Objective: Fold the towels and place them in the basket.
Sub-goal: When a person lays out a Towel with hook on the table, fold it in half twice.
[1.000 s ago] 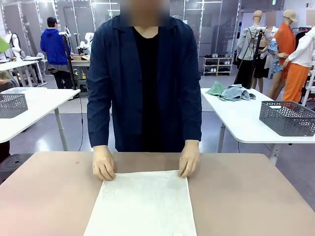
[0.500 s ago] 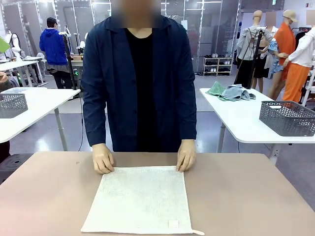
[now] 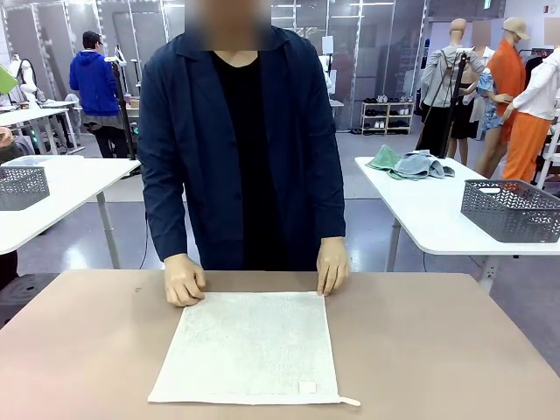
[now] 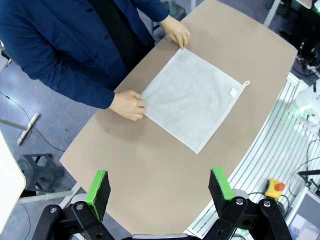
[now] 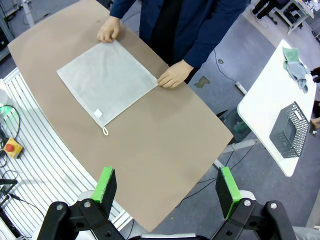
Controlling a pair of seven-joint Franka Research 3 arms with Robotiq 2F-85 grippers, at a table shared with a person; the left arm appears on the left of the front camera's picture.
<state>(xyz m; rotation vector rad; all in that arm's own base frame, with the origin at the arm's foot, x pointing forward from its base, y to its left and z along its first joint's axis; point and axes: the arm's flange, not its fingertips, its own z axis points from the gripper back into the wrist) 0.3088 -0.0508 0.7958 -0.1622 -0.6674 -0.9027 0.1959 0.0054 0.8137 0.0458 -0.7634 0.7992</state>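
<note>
A cream-white towel (image 3: 249, 346) lies flat on the brown table (image 3: 437, 350), its corner loop (image 3: 350, 402) at the near right. The person's hands (image 3: 184, 282) press its two far corners. More towels, green and pale blue, lie heaped (image 3: 411, 164) on the white side table at the right, where the dark grey basket (image 3: 512, 210) also stands. My left gripper (image 4: 159, 189) hangs open high above the table, the towel (image 4: 192, 102) well beyond it. My right gripper (image 5: 166, 190) is open too, high over the table's other end, with the towel (image 5: 105, 80) and the basket (image 5: 290, 132) far off.
Another grey lattice basket (image 3: 22, 185) sits on a white table at the left. A ribbed white rail (image 5: 35, 165) and a yellow emergency-stop box (image 4: 275, 187) lie along the robot's side of the table. Bare brown tabletop surrounds the towel.
The person has slid the towel toward the far side, bringing its near edge and loop into the front view. Both grippers stay open.
</note>
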